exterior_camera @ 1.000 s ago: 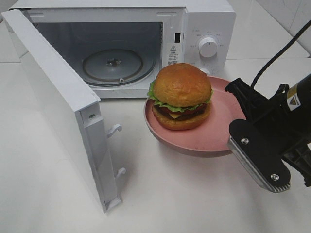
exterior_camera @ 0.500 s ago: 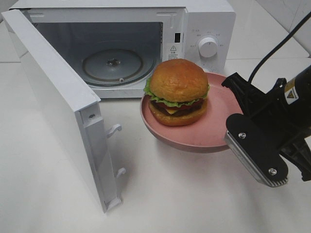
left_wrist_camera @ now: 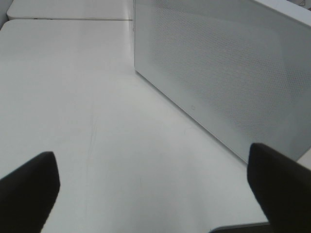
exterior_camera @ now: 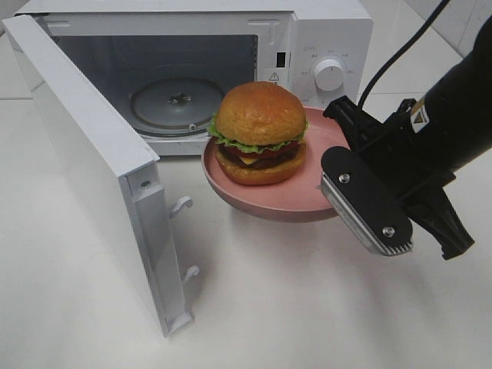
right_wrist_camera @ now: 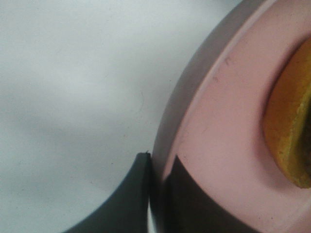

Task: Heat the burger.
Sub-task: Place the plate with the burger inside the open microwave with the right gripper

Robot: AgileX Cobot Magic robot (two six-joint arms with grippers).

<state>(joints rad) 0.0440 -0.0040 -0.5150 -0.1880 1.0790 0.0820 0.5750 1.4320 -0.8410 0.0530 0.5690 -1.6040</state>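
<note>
Burger (exterior_camera: 260,132) on plate (exterior_camera: 296,204), fingers (exterior_camera: 361,201) apparently gripping rim

From high up we look down on the microwave (exterior_camera: 330,34); the left wrist view skims the table (left_wrist_camera: 97,121) beside it; the right hugs the plate (right_wrist_camera: 218,145), seen overhead too.

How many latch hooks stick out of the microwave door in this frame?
2. Both sit on the free edge of the open microwave door: the upper hook about a third of the way down that edge, the lower hook nearer the door's bottom corner. None appears hidden.
</note>
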